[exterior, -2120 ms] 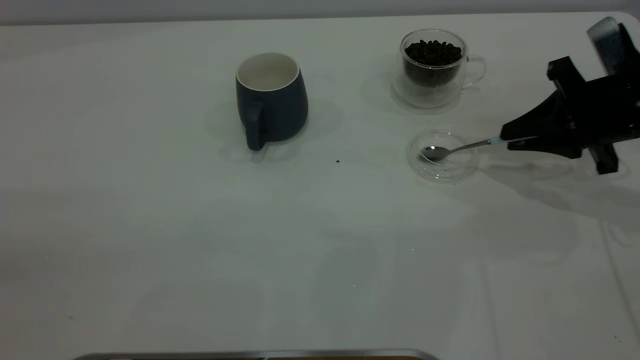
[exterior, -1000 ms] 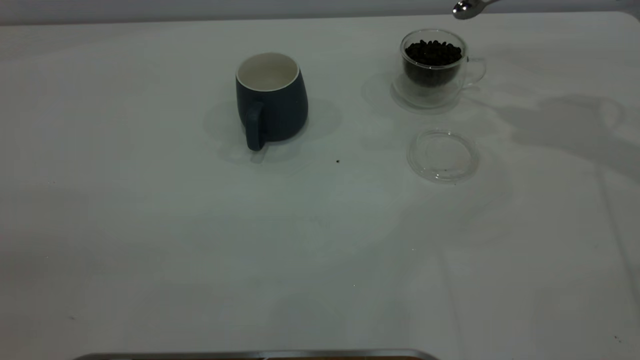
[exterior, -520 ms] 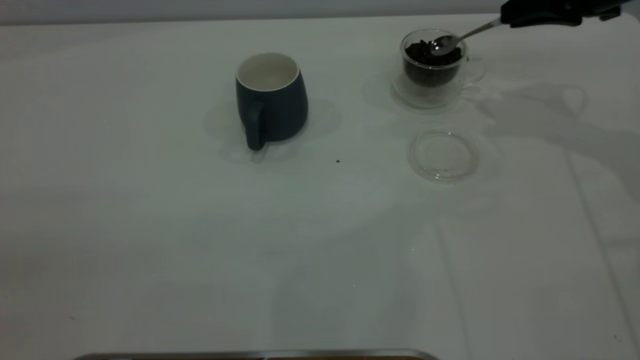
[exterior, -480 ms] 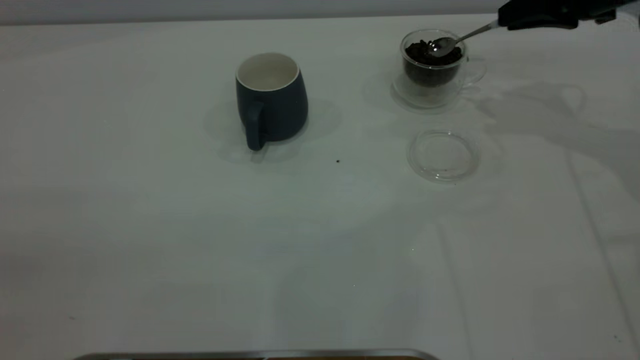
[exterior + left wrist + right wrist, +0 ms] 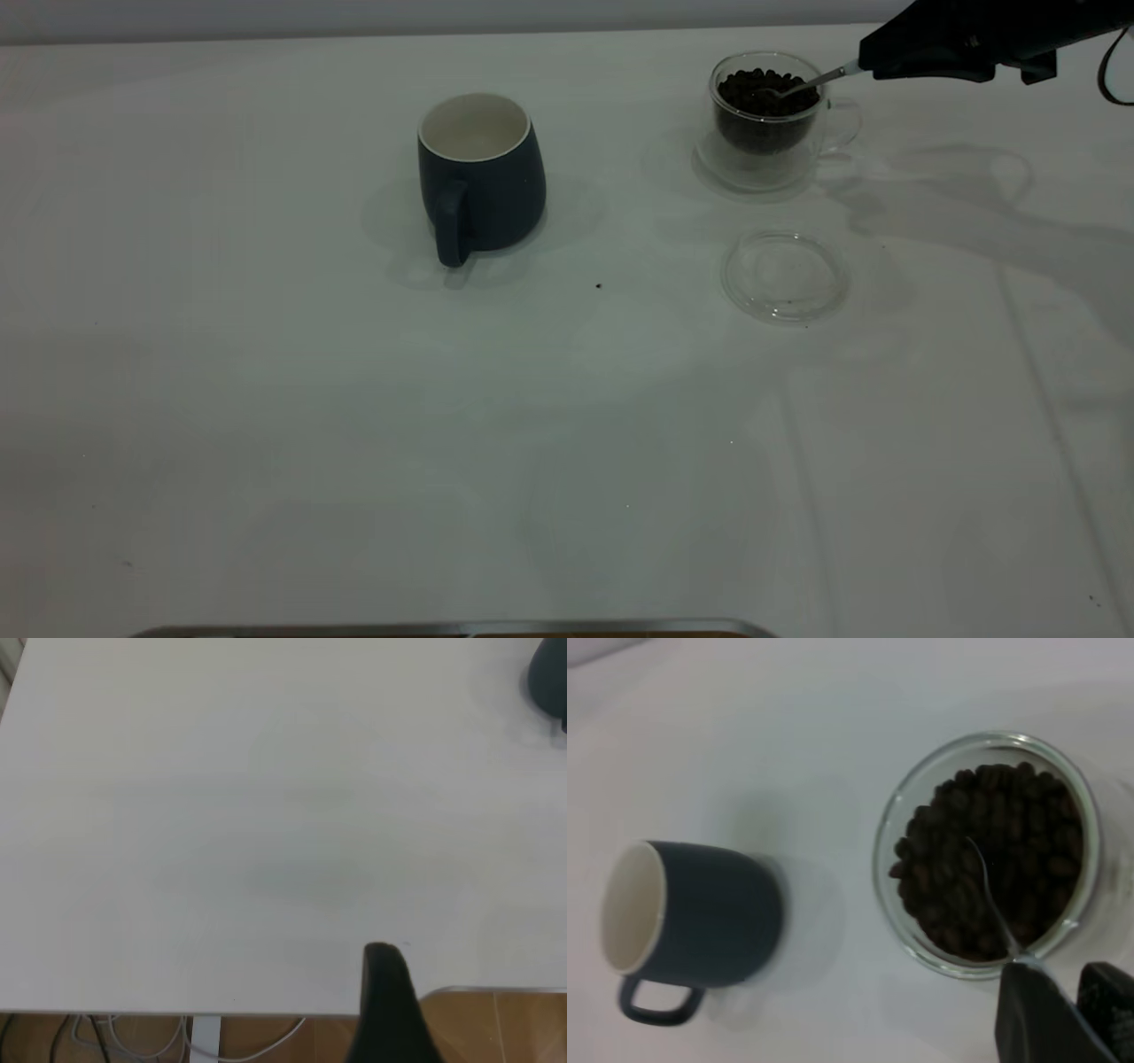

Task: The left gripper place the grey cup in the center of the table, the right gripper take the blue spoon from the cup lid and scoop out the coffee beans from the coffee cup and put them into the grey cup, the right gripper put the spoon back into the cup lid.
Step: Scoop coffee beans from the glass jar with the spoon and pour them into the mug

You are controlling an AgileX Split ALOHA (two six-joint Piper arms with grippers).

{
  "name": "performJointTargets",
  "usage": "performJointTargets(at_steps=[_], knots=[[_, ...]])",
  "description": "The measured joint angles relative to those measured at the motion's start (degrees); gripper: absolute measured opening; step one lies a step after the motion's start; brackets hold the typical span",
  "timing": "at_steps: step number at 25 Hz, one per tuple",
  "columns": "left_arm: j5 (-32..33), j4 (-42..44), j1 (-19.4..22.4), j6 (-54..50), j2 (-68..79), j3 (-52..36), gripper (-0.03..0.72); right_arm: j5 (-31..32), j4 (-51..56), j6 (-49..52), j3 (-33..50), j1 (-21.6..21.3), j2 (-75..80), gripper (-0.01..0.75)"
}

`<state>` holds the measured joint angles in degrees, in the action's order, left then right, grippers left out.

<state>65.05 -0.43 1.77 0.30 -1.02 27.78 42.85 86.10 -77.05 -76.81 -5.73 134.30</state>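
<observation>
Spilling is the main risk: the spoon (image 5: 802, 85) has its bowl dug into the beans (image 5: 767, 91), which sit heaped close to the rim of the glass cup (image 5: 769, 120), so a fast or tilted lift would likely flick beans over the edge onto the table (image 5: 567, 425). A hard push could also nudge the light glass cup. The carry to the grey cup (image 5: 481, 174) is long, so any roll of the wrist on the way would probably shed the load.

The right gripper (image 5: 873, 60) sits at about 3 o'clock of the glass cup, just outside its rim, jaws clamped on the spoon's pale handle end. The stem runs from the jaws toward 9 o'clock, down over the rim, with the bowl near the middle of the heap. The lid (image 5: 785, 276) lies bare at 6 o'clock of the glass cup; the grey cup stands well apart at 9 o'clock, near table centre, looking empty.

The left gripper (image 5: 386, 1005) is parked over the table's near edge; its jaws are wide apart
</observation>
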Motion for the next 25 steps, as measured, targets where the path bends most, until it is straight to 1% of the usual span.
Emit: performJointTargets(at_steps=[5,11,25], knots=[[0.0,0.0,0.0,0.01,0.0,0.0,0.567,1.69,0.39,3.59,0.0,-0.39,0.0,0.104],[0.0,0.0,0.0,0.01,0.0,0.0,0.567,4.22,0.45,6.14,0.0,-2.71,0.13,0.104],[0.0,0.0,0.0,0.01,0.0,0.0,0.567,13.55,5.23,7.93,-0.2,-6.48,4.95,0.103]])
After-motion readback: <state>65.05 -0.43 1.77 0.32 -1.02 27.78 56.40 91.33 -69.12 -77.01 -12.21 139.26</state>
